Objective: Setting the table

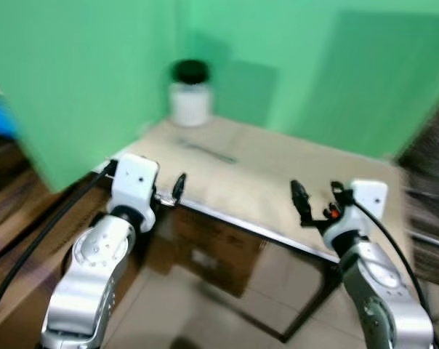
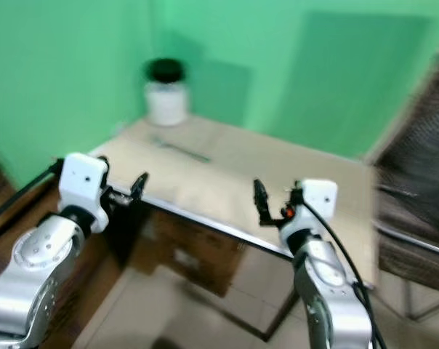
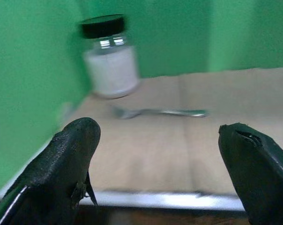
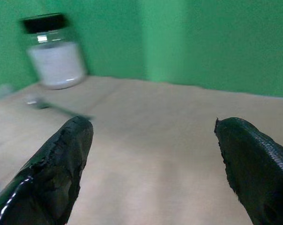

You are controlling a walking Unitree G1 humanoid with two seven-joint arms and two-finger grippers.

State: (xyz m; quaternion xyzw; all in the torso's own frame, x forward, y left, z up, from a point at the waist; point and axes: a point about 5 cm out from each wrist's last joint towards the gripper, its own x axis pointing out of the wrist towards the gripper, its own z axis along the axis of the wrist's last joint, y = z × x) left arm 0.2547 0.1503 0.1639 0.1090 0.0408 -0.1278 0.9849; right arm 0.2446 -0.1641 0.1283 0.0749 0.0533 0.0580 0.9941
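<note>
Beige worktop (image 1: 278, 182) stands before green walls. Left claw (image 1: 177, 187) hovers at its near left edge, fingers apart, holding nothing. A white jar (image 1: 190, 94) sits in the far left corner, a fork (image 1: 205, 151) just before it. Right claw (image 1: 317, 198) hangs over the near edge, fingers apart, empty.

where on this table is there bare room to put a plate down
Most of the table is bare: the whole stretch from the fork across to the right edge, and the strip along the near metal edge between the left gripper and the right gripper. The only crowded spot is the far left corner, where the white jar stands with the fork just before it.
</note>
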